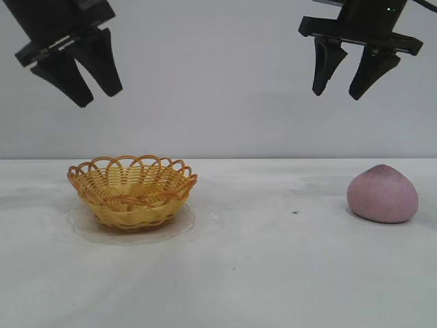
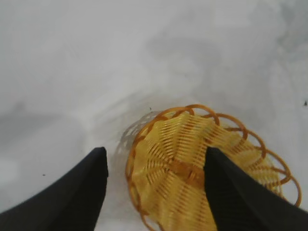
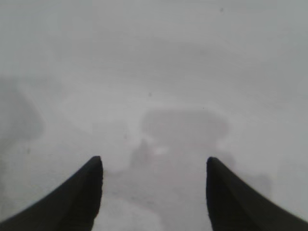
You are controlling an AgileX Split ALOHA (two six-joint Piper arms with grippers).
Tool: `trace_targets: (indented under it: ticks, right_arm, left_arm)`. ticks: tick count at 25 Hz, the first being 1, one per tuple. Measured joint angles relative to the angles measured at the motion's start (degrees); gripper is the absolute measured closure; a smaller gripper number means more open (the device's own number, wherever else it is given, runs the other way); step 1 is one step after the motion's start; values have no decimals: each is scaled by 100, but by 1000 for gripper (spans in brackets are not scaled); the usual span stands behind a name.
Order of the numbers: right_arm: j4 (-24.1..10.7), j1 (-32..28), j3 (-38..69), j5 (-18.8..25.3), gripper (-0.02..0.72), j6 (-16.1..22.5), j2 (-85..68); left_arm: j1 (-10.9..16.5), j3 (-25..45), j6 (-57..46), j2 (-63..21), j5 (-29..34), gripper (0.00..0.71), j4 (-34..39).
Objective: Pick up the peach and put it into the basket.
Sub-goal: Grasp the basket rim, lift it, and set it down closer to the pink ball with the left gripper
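Overhead, two grippers hang with fingers apart, holding nothing: the left gripper [image 1: 91, 83] above the one basket [image 1: 131, 192], the right gripper [image 1: 339, 87] up near the one peach [image 1: 382, 194] by the table's [image 1: 259, 273] right edge. The left wrist and exterior views both look into the basket [image 2: 192, 173].

At lower left, the basket [image 1: 132, 193] is yellow-orange wicker with a looped, scalloped rim. At right, the peach [image 1: 382, 194] is matte dusty pink-mauve, perhaps faintly speckled. The bench [image 1: 273, 273] is pale grey-white; both grippers are black.
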Motion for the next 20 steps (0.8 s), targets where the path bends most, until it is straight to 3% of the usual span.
trace_targets:
  ticks: [4, 8, 13, 20]
  right_arm:
    - [0, 0, 0, 13, 300, -64, 0]
    - [0, 0, 0, 13, 300, -77, 0]
    - [0, 0, 0, 63, 300, -111, 0]
    - [0, 0, 0, 109, 300, -111, 0]
  left_arm:
    - [-59, -827, 294, 249, 1015, 273, 592]
    - [-345, -1634, 422, 822, 1923, 273, 1175]
    - [-650, -2242, 411, 1380, 2119, 273, 1496]
    - [-700, -2477, 411, 2011, 2128, 273, 1852]
